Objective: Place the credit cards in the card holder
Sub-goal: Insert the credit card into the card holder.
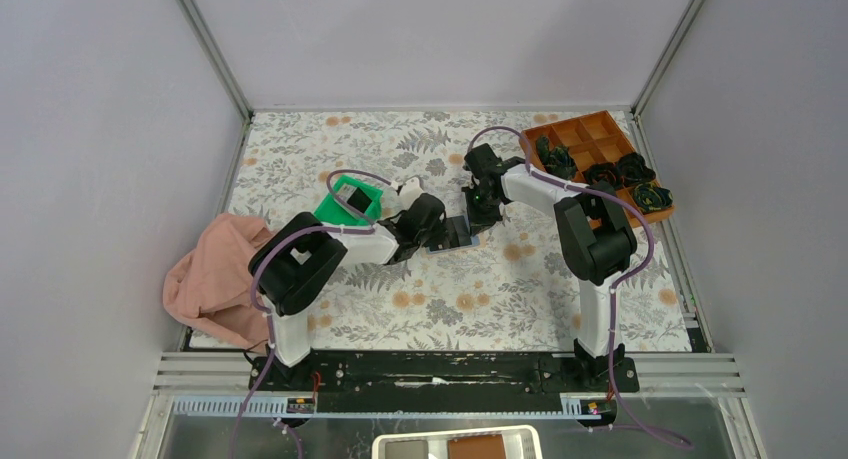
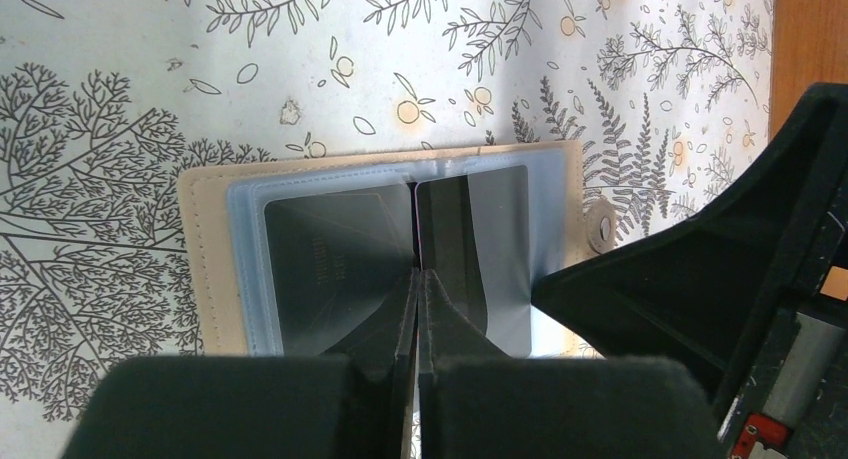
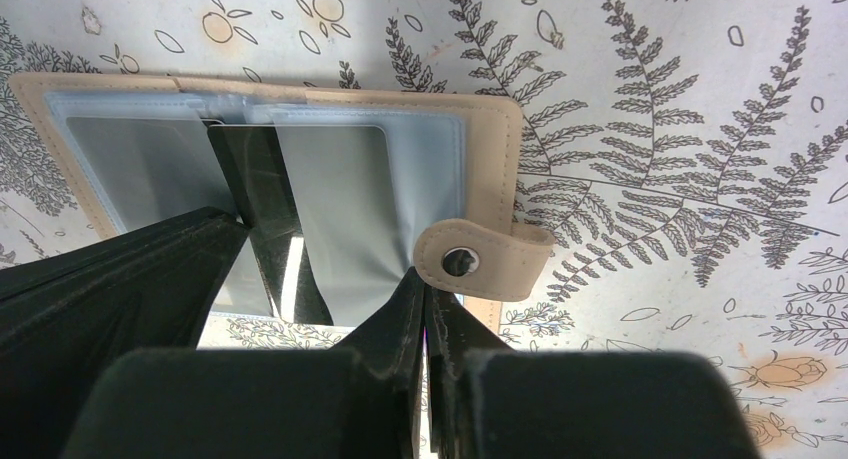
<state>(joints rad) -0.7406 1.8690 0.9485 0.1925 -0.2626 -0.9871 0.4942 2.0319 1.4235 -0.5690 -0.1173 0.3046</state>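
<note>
My left gripper [image 2: 417, 274] pinched a credit card [image 2: 445, 229] at the open card holder [image 2: 200, 269] (mid-frame). The right gripper [image 3: 425, 294] clamped its sleeve [image 3: 340, 199]; I judged insertion unfinished.

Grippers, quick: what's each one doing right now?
Left gripper: shut on the thin dark rectangular card standing in the open tan leather-like card holder.
Right gripper: shut, pinching that holder's blue-grey sleeve beside the snap tab.

A robotics lab test cell. Plain grey wall panels [image 1: 100, 129] set in aluminium frame posts [image 1: 212, 47] box in a counter [image 1: 450, 309] covered with a leaf-and-flower print. Two white-and-black robot arms, left [image 1: 300, 269] and right [image 1: 595, 244], are bolted to a black rail [image 1: 440, 369] at its near edge, with purple cables [image 1: 640, 229] looping along them.
</note>
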